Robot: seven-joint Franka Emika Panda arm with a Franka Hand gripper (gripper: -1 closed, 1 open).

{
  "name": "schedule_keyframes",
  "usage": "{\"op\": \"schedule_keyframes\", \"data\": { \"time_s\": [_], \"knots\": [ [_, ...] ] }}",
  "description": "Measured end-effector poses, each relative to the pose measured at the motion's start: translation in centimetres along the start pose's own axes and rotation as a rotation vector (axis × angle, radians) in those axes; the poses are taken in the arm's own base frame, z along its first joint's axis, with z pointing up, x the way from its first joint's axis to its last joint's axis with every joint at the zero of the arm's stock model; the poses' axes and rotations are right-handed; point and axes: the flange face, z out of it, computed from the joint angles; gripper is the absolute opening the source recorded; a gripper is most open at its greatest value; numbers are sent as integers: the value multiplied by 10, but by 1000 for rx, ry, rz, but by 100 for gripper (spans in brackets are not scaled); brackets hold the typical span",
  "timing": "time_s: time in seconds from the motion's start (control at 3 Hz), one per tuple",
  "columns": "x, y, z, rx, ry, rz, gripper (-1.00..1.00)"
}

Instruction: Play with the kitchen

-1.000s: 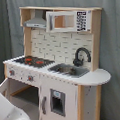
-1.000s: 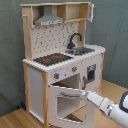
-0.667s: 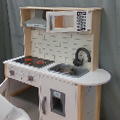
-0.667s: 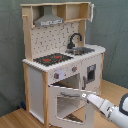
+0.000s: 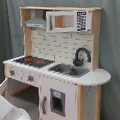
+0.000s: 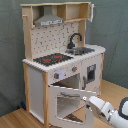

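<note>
End effector at kitchen's open oven door, grip indiscernible, wooden floor, grey curtain.

Smooth white rounded arm, darker joints

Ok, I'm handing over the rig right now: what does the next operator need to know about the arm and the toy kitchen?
Gripper: at the free edge of the oven door in the second exterior view; grip state unclear.
Kitchen: upright. Oven door swung partly open. Hob, sink and faucet untouched, knobs not being handled.
Done: oven door opened.
Left: probably finish opening the door or close it, then try the knobs or faucet.
</note>
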Motion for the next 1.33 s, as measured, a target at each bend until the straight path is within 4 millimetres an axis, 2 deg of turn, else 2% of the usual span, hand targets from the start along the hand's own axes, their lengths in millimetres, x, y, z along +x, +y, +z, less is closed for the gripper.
{"op": "schedule_keyframes", "data": {
  "time_s": [0.67, 1.33],
  "knots": [
    [-12, -22, 6, 31, -33, 166, 100],
    [-44, -37, 39, 20, -130, 323, 100]
  ]
}}
